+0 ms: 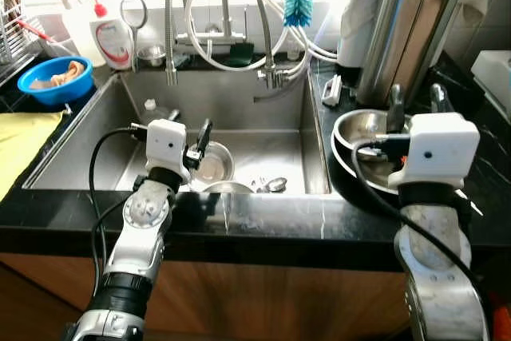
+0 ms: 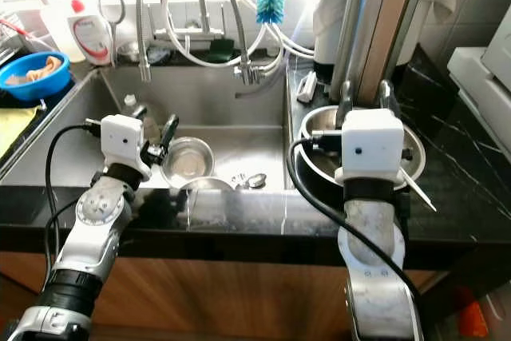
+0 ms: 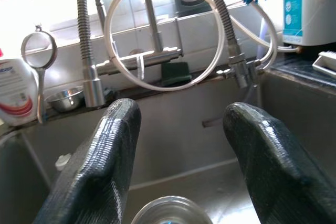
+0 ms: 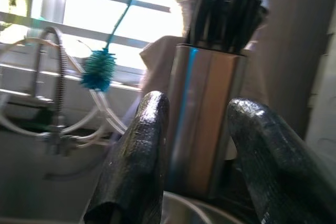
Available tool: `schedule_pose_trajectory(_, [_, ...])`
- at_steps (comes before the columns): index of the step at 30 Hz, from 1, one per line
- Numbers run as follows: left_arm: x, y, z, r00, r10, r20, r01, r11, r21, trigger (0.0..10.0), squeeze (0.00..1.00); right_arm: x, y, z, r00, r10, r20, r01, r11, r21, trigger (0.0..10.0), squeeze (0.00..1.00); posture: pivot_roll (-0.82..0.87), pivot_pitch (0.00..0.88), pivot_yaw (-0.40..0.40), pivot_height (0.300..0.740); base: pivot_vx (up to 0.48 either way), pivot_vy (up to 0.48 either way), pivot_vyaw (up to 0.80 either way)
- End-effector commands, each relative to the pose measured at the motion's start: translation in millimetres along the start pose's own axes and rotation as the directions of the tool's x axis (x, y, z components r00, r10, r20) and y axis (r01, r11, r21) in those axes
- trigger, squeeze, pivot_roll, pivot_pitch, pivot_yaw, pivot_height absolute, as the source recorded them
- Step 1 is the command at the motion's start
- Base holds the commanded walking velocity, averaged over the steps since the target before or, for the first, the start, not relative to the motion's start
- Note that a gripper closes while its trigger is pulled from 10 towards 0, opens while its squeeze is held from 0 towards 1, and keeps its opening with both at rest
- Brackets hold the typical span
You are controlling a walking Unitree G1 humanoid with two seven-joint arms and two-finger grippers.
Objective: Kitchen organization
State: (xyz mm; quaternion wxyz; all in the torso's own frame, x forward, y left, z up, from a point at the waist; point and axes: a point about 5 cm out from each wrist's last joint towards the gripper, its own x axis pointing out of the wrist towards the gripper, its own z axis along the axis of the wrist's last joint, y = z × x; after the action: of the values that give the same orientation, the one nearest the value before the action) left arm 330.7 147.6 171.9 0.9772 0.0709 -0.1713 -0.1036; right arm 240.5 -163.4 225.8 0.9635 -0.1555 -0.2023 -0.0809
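A small steel bowl (image 1: 214,161) lies in the steel sink (image 1: 263,109), with a second round steel piece (image 1: 227,188) and a spoon (image 1: 274,184) near the front wall. My left gripper (image 1: 190,128) hovers over the sink just left of that bowl, open and holding nothing; its wrist view catches the bowl's rim (image 3: 167,211) below the fingers (image 3: 105,166). On the right counter, a steel bowl sits in a larger steel pan (image 1: 351,185). My right gripper (image 1: 416,103) hangs open above them, facing the steel knife block (image 4: 202,124).
Faucet and looped hoses (image 1: 231,29) arch over the back of the sink. A blue brush (image 1: 299,1), soap bottle (image 1: 112,37), strainer (image 1: 134,12) and a small bowl (image 1: 150,55) line the ledge. A blue bowl (image 1: 54,80) and yellow cloth (image 1: 24,141) lie left.
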Motion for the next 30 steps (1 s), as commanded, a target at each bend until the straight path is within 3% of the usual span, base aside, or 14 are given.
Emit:
schedule_pose_trajectory(1, [-1.2,4.5,0.1,1.000,0.003,-0.007,-0.003,1.000,0.015,10.0,0.00,-6.7,-15.2,9.2,0.999,0.003,0.042,-0.004,1.000,0.018,10.0,0.00,-0.09,0.000,0.079,0.740,0.000,0.000,0.00])
schedule_pose_trajectory(2, [-1.2,4.5,0.1,1.000,0.003,-0.007,-0.003,1.000,0.015,10.0,0.00,-6.7,-15.2,9.2,0.999,0.003,0.042,-0.004,1.000,0.018,10.0,0.00,-0.09,0.000,0.079,0.740,0.000,0.000,0.00])
schedule_pose_trajectory(4, [-1.4,5.1,-0.8,1.000,0.003,-0.010,-0.003,1.000,0.015,10.0,0.00,-17.6,-37.0,9.0,0.999,-0.011,0.038,0.012,1.000,-0.024,10.0,0.00,-0.10,0.000,0.078,0.740,0.000,0.000,0.00])
schedule_pose_trajectory(8, [-1.0,3.2,-1.7,1.000,0.000,-0.012,0.000,1.000,0.011,10.0,0.00,-36.6,-61.3,1.2,0.999,-0.022,-0.030,0.018,0.991,-0.129,10.0,0.00,-0.11,0.000,0.075,0.740,0.000,0.000,0.00])
schedule_pose_trajectory(13, [-0.4,2.8,-2.1,1.000,-0.002,-0.012,0.002,1.000,0.008,10.0,0.00,-51.9,-77.1,-6.4,0.991,-0.085,-0.100,0.071,0.989,-0.133,10.0,0.00,-0.11,0.000,0.075,0.740,0.000,0.000,0.00])
schedule_pose_trajectory(20, [0.0,2.9,-1.7,1.000,-0.006,-0.010,0.006,1.000,0.009,10.0,0.00,-70.7,-82.4,-18.5,0.975,-0.136,-0.178,0.122,0.989,-0.086,10.0,0.00,-0.11,0.000,0.078,0.740,0.000,0.000,0.00])
schedule_pose_trajectory(23, [-0.4,3.0,-1.6,1.000,-0.005,-0.010,0.006,1.000,0.011,10.0,0.00,-77.5,-86.6,-29.2,0.949,-0.212,-0.233,0.216,0.976,-0.010,10.0,0.00,-0.11,0.000,0.076,0.740,0.000,0.000,0.00])
schedule_pose_trajectory(30, [-2.5,2.8,-2.3,1.000,-0.012,-0.011,0.012,1.000,0.025,10.0,0.00,-76.7,-81.5,-39.9,0.922,-0.261,-0.284,0.299,0.949,0.097,10.0,0.00,-0.11,0.000,0.073,0.740,0.000,0.000,0.00])
